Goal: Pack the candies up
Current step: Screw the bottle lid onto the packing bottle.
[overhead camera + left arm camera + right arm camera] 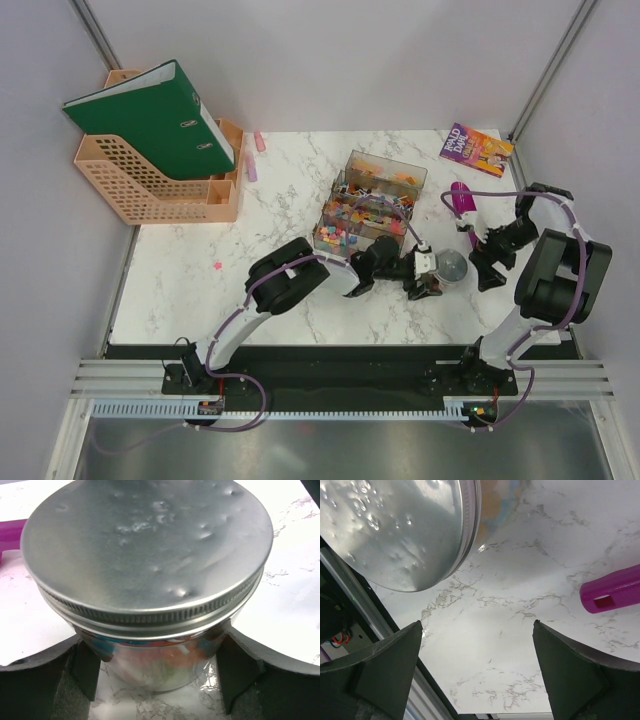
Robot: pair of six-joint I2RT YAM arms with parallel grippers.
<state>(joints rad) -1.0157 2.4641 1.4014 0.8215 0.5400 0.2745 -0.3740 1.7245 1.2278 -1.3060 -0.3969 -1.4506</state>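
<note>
- Glass jar [150, 667] stands upright on the marble worktop [520, 630]. Its dented metal lid [145, 550] sits on the threads, but I cannot tell whether it is screwed fully tight.
- Under the lid, candies [165, 650] in blue, orange and green show through the glass. Many more lie in the clear trays [386, 160] just beyond the jar, to its left.
- Around the jar's lower body sits the left end effector [161, 675]. Its dark pads [87, 672] look pressed to the glass on both sides, so I read it as clamped on the jar.
- Just to the right of the jar hangs the right end effector [480, 665]. Its fingers are spread wide with only bare marble between them, and it grips nothing.
- From the right end effector the jar lies to the left, with the lid's edge near the fingers but apart from them.
- The jar's long axis is vertical, so any grasp on the lid would have to come from above, around the rim.
- Of the two arms the left is nearer, being on the jar itself. The right is the free one.
- Purple scoop [612, 592] lies on the worktop beyond the jar, slightly to its right, apart from both arms.
- With the lid on and candies inside, the packing looks close to finished. The likely next step is checking the lid or letting the jar go.
</note>
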